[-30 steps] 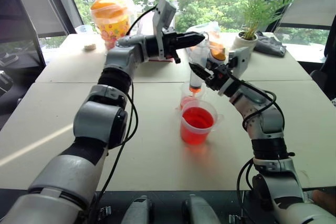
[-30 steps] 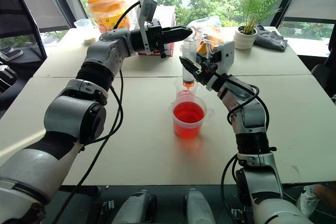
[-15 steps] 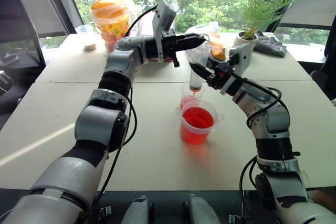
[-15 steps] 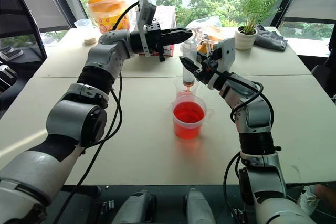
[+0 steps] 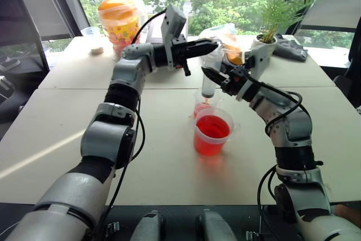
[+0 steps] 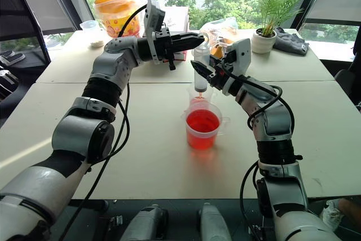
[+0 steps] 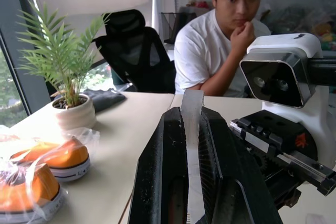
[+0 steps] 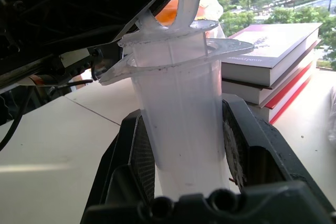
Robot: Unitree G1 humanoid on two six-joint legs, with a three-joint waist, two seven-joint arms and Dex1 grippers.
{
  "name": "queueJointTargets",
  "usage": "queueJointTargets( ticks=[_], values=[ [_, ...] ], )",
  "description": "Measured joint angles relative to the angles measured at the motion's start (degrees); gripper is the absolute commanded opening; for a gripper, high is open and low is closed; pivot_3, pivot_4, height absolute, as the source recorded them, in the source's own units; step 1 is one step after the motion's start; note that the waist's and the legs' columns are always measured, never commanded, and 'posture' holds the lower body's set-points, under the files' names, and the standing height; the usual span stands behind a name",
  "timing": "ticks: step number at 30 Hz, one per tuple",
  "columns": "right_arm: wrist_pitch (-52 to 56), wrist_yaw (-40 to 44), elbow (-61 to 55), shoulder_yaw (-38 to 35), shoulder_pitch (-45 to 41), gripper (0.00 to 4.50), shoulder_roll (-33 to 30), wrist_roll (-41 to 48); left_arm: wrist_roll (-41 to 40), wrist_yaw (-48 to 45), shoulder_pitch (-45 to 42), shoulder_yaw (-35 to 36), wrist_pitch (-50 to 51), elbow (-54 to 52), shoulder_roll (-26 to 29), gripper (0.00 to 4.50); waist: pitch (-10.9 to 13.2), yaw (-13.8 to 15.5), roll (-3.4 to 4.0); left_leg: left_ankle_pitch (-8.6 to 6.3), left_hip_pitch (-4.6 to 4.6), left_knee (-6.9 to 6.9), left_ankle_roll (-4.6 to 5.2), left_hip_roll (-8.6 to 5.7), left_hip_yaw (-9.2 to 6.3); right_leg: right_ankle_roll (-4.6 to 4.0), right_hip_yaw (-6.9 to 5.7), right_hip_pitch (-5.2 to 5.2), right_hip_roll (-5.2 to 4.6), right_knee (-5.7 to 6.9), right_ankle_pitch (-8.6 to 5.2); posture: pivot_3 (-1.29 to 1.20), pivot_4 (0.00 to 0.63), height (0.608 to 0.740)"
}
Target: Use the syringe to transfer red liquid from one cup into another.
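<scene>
- Syringe [image 6: 199, 70] held upright above the two cups, orange tip pointing down over the smaller cup [image 5: 201, 107], which stands on the worktop [image 5: 67, 122] just behind the larger cup [image 5: 212, 134].
- Right gripper [image 6: 198, 69]: fingers clenched on the syringe barrel; the right wrist view shows the clear barrel [image 8: 181, 124] pinched between both black fingers, flange just above them.
- Left gripper [image 5: 210, 44]: reaches in from the left, level, at the top of the syringe. Fingers closed on the plunger's clear flat end, seen in the left wrist view as a translucent strip [image 7: 191, 145] clamped between the fingers.
- Larger cup: roughly half full of red liquid [image 5: 212, 127], pour lip at its rim, nearer the robot than the smaller cup.
- Smaller cup: some red liquid seems to sit at its bottom; mostly hidden by the larger cup, so the level is uncertain.
- Syringe barrel looks largely clear; contents cannot be read.
- Far side of worktop: potted plant [image 6: 265, 36], bagged orange items [image 5: 118, 18], stack of books [image 8: 268, 66], dark cloth [image 6: 290, 42].
- A person [image 7: 226, 51] sits across the worktop, hand at chin.
</scene>
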Motion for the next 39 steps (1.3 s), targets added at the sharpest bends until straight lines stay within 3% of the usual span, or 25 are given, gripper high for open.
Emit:
queueJointTargets(
  ticks=[7,10,16,17,23,31,39],
  values=[
    [0.0,0.44,0.0,0.31,0.0,1.44,0.09,-0.01,-0.11,-0.03,-0.08,0.0,3.29,-1.44,1.01,0.04,0.0,-0.08,0.0,0.0,0.0,0.0,0.0,0.0,0.0,0.0,0.0,0.0,0.01,0.0,0.0,0.0,0.15,0.74],
    [-0.06,0.58,0.0,0.52,0.0,1.44,0.26,0.03,-0.35,-0.4,-0.08,0.01,5.32,-1.73,2.04,1.2,0.0,-0.09,0.0,0.0,0.0,0.0,0.0,0.0,0.0,0.0,0.0,0.0,0.01,0.01,0.0,0.0,0.15,0.74],
    [-1.1,1.04,0.01,0.39,0.0,1.44,0.37,0.08,-0.44,-0.28,-0.01,0.09,7.79,-1.86,3.98,4.18,0.0,-0.03,0.0,0.0,0.0,0.0,0.0,0.0,-0.01,0.0,0.0,0.0,0.0,0.01,0.0,0.0,0.15,0.74],
    [-1.22,1.18,0.01,0.39,0.01,1.44,0.37,0.08,-0.6,-0.27,-0.01,0.19,8.26,-1.88,4.32,4.4,0.0,-0.05,0.0,0.0,0.0,0.0,0.0,0.0,0.0,0.0,0.0,0.0,0.0,0.01,0.0,0.0,0.15,0.74],
    [-1.8,1.68,0.5,0.37,0.07,1.44,0.33,-0.01,-2.77,-2.68,1.44,1.37,12.64,-6.95,8.56,4.4,0.0,-0.23,0.0,0.0,0.0,-0.01,-0.01,0.01,-0.01,0.0,0.0,-0.03,0.01,0.04,0.0,0.0,0.15,0.74],
    [-2.02,1.78,0.8,-0.19,-0.38,1.44,0.0,0.06,-5.78,-9.97,16.32,-1.79,22.23,-24.65,16.81,4.4,0.0,-0.67,0.01,0.05,0.0,-0.01,-0.08,0.01,-0.05,0.0,0.01,-0.03,-0.03,0.05,0.0,0.0,0.15,0.74],
    [5.46,-0.79,-1.22,-2.79,-6.57,1.44,-1.94,3.25,-6.34,-11.22,20.82,-3.44,23.87,-33.24,21.46,4.4,0.0,-0.73,0.01,0.04,0.01,-0.04,-0.08,0.01,-0.07,-0.01,0.0,-0.04,-0.05,0.05,0.0,0.0,0.15,0.74]
  ],
)
